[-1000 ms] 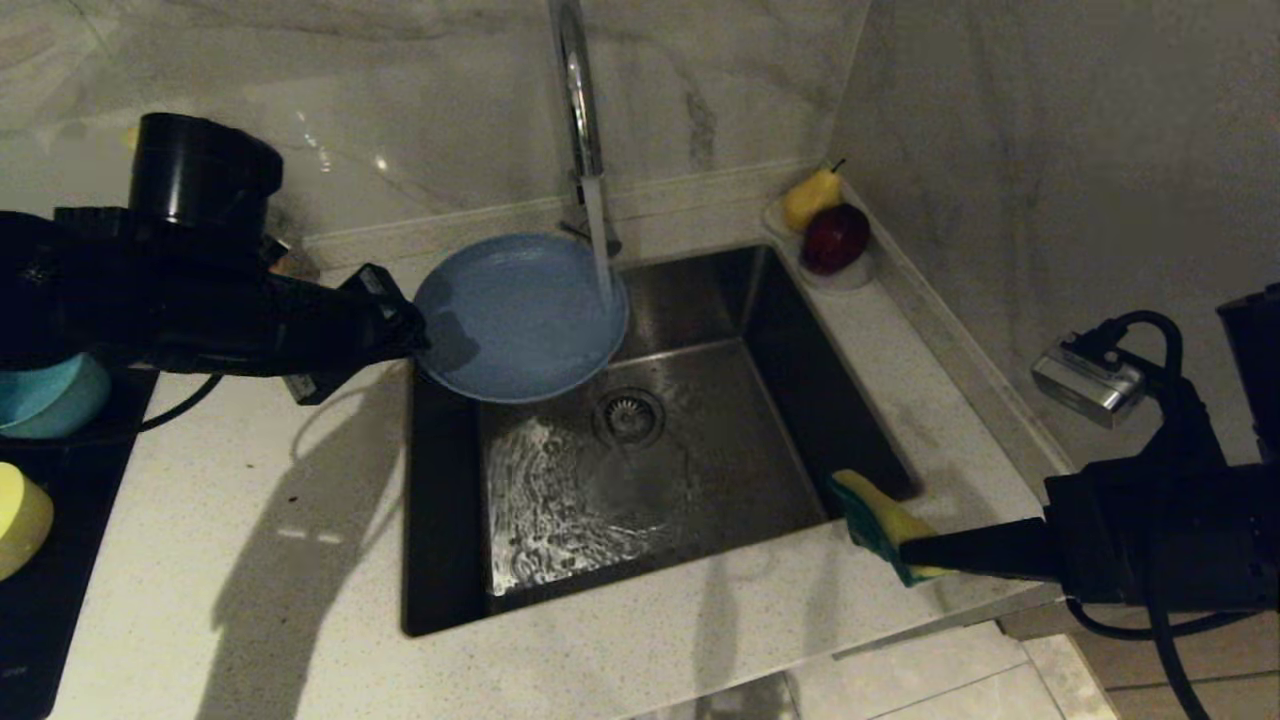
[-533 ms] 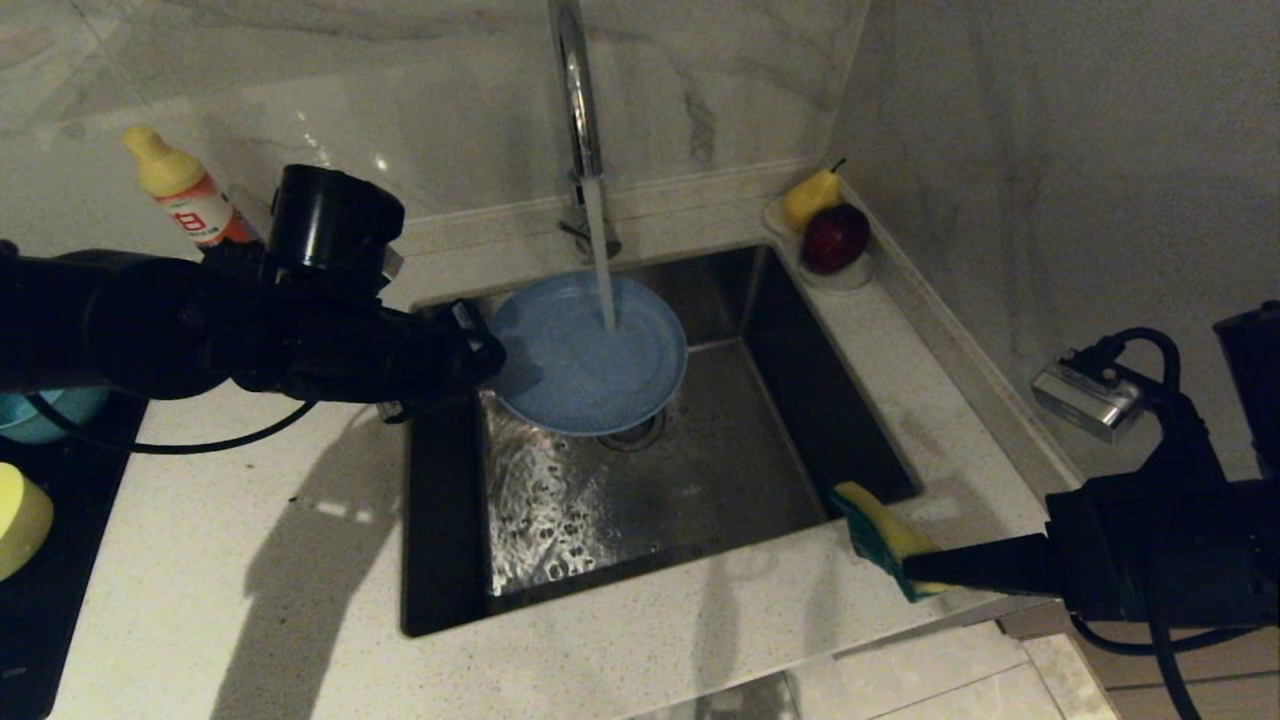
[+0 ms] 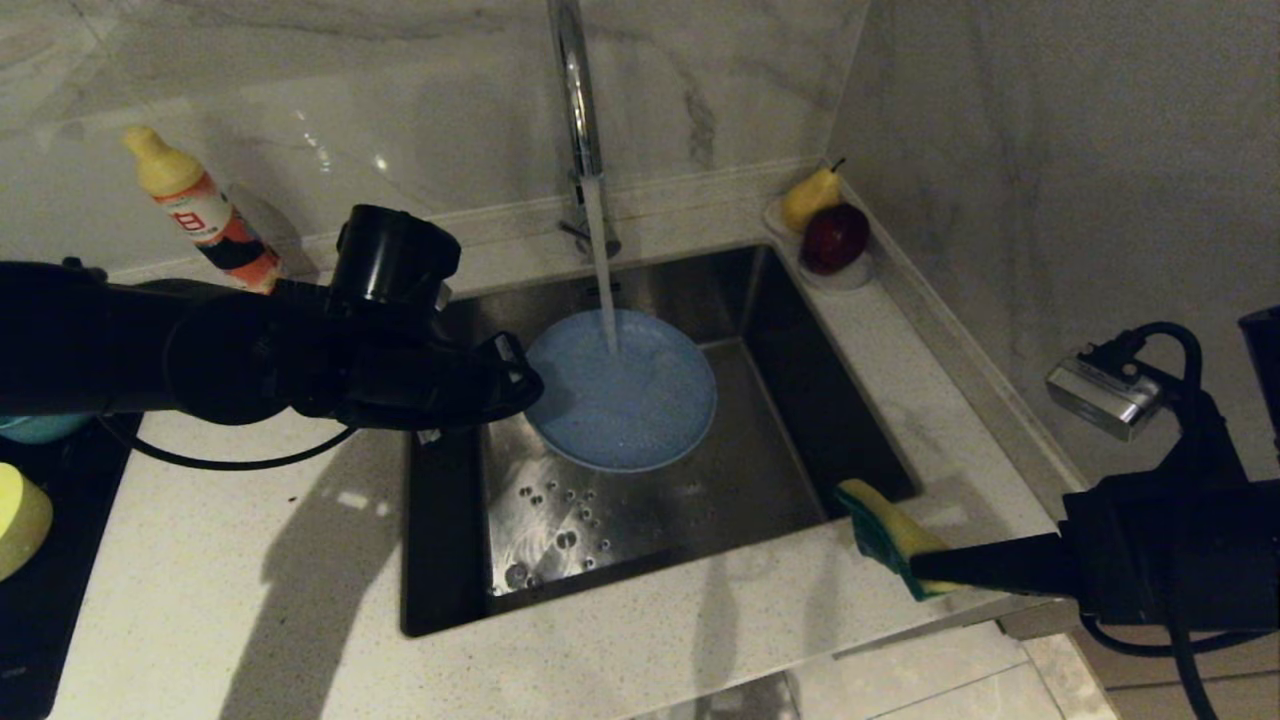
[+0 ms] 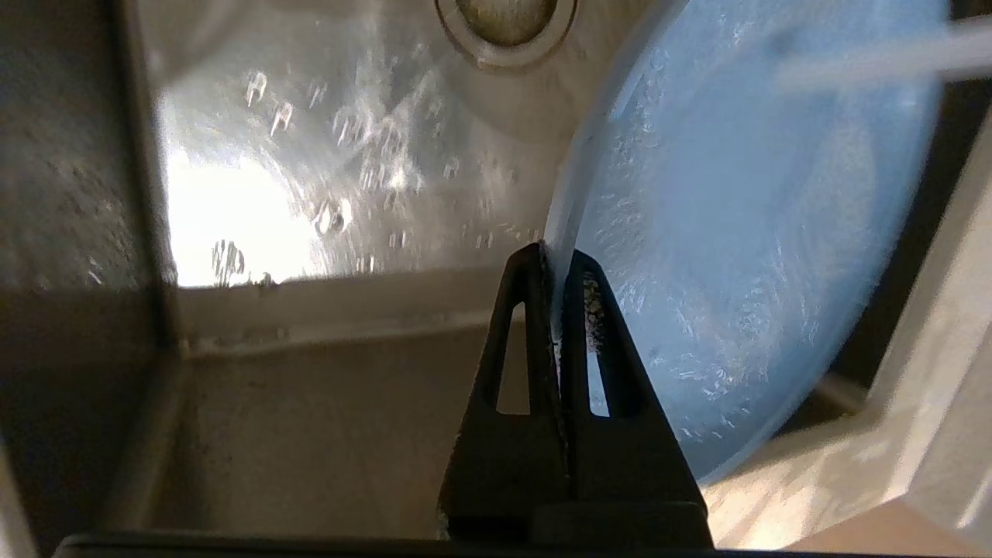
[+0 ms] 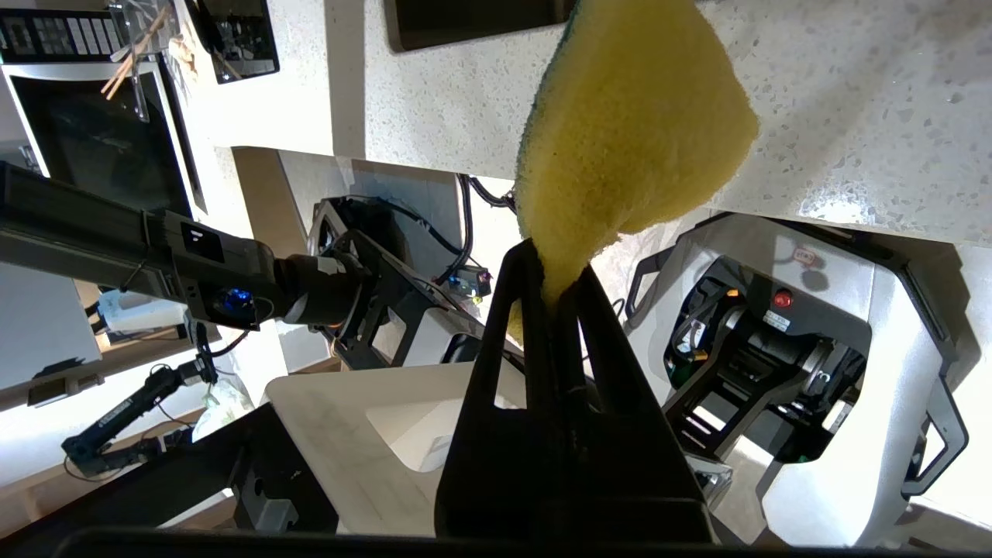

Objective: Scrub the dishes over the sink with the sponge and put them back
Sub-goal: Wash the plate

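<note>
Head view: my left hand (image 3: 520, 385), at centre left of the frame, is clamped on the rim of the light-blue plate (image 3: 625, 395), which I hold tilted over the sink (image 3: 700, 500) so the stream from the tap (image 3: 575, 90) strikes its face and drains off. At lower right my right hand (image 3: 925, 575) pinches the sponge (image 3: 885, 535) above the counter (image 3: 250, 560), clear of the water, ready to scrub.

Left wrist view: the two fingers (image 4: 535, 310) meet on the plate's thin rim, at centre frame, and water sheets down its wet face.

Right wrist view: the fingers are clenched on one corner of the yellow sponge, upper centre, leaving most of it free.
</note>
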Tool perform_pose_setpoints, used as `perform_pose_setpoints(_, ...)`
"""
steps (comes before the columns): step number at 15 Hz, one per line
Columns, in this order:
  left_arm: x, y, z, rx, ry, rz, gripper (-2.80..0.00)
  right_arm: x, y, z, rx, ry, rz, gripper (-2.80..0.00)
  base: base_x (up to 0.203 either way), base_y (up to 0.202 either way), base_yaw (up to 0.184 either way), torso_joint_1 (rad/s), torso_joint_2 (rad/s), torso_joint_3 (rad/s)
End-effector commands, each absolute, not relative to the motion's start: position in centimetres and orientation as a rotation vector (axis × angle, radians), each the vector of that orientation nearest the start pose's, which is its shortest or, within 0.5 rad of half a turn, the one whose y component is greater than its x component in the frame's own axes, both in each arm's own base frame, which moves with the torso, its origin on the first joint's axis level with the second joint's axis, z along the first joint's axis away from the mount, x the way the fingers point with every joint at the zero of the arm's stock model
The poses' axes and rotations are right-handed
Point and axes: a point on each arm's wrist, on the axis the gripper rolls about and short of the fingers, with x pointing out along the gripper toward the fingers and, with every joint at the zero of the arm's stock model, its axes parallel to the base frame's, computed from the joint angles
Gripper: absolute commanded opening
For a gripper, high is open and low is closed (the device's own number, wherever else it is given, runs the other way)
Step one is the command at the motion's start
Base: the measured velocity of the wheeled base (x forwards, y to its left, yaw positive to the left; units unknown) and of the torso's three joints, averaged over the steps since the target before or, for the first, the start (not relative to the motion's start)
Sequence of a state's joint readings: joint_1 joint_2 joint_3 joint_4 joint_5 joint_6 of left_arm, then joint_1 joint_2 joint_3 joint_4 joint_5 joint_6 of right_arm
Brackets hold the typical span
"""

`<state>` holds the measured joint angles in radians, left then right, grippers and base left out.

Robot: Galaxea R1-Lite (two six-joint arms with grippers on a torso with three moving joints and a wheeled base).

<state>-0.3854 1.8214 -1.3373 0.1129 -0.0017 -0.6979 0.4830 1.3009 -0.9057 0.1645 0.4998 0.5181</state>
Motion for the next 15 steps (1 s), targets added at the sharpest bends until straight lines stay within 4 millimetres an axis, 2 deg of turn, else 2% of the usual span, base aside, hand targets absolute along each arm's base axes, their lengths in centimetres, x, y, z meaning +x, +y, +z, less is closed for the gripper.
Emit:
perform_pose_setpoints(1,32.3,-13.3,21.6,-0.554,0.696,-0.148,-2.8,16.6,10.0,23.7,0.471,0.825,0.783,-2.8,0.0,0.0,0.0,0.0,0.0,0.0)
perform_pose_setpoints(4,32.2,-12.6,22.8,-0.527,0.579,-0.037,-2.8,16.5,9.9,23.6,0.469,0.824,0.784,-2.8,0.0,0.0,0.0,0.0,0.0,0.0)
perform_pose_setpoints(8,32.7,-9.2,24.9,-0.413,0.363,0.168,-2.8,16.8,10.0,23.2,0.469,0.844,0.776,-2.8,0.0,0.0,0.0,0.0,0.0,0.0)
perform_pose_setpoints(12,31.5,-7.7,26.7,-0.319,0.211,0.198,-2.8,16.6,9.9,23.2,0.471,0.847,0.778,-2.8,0.0,0.0,0.0,0.0,0.0,0.0)
perform_pose_setpoints(15,30.5,-7.4,26.7,-0.208,0.082,0.183,-2.8,16.6,9.9,23.3,0.471,0.841,0.78,-2.8,0.0,0.0,0.0,0.0,0.0,0.0)
